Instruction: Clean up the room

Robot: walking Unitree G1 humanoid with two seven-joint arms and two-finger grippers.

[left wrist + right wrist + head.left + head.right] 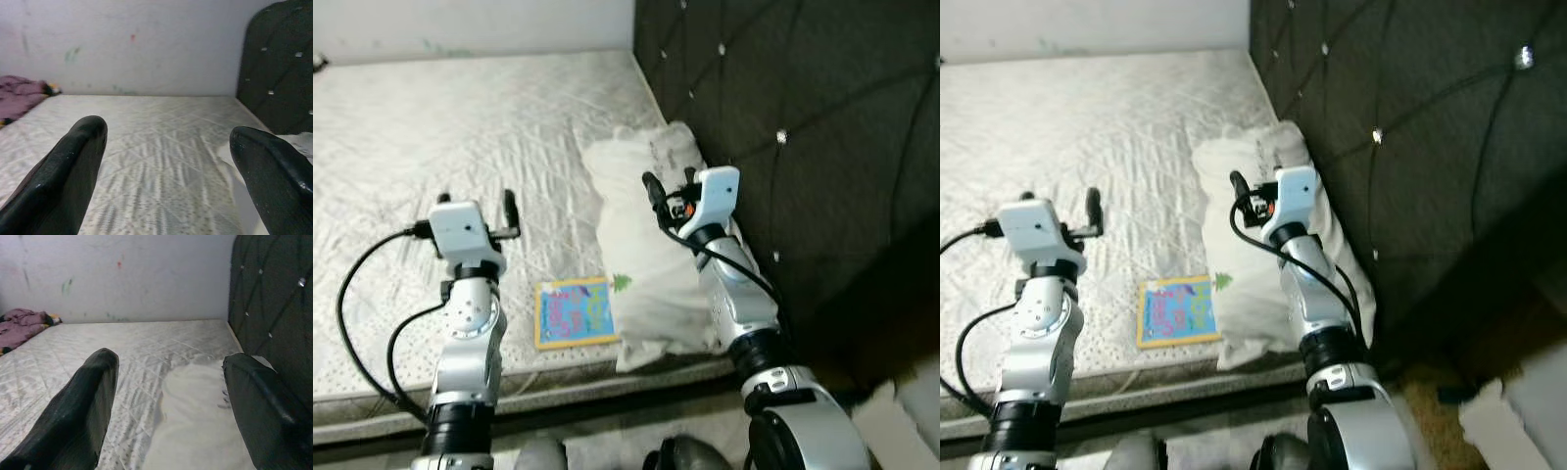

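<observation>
- Right gripper [166, 406]: jaws spread wide with nothing between them, hanging over the white pillow [651, 264], pointing along the bed toward the far wall [122, 274].
- Left gripper [166, 171]: jaws also wide apart and empty, up above the bare quilted mattress [431, 127], well off to the left of the pillow.
- The pillow lies at the mattress's right edge, snug against the dark tufted headboard [803, 147], reaching down to the near right corner.
- A colourful book [574, 312] lies flat by the near edge of the mattress, touching the pillow's left side, between the two arms.
- Some purple clothing [22, 325] is bunched at the mattress's far corner by the wall.
</observation>
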